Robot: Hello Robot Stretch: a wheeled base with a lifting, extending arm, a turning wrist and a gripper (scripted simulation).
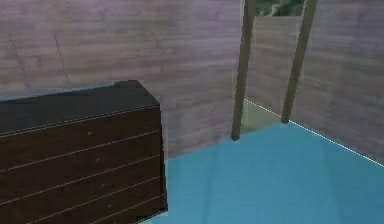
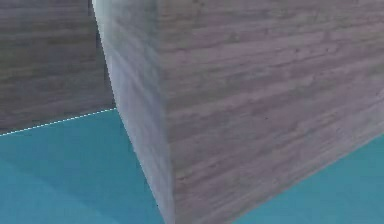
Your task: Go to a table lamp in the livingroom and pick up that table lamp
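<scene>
Forward view: dresser [image 1: 80, 150] at lower left, doorway [image 1: 270, 70] ahead. Arm side view: wall corner [image 2: 150, 130] near; turning may strike it. State of gripper and place of lamp: cannot tell.

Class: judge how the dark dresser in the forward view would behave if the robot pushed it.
The dresser is probably heavy and stiff: it looks broad, solid and wooden. It likely would not tip, sitting wide on the floor.
</scene>
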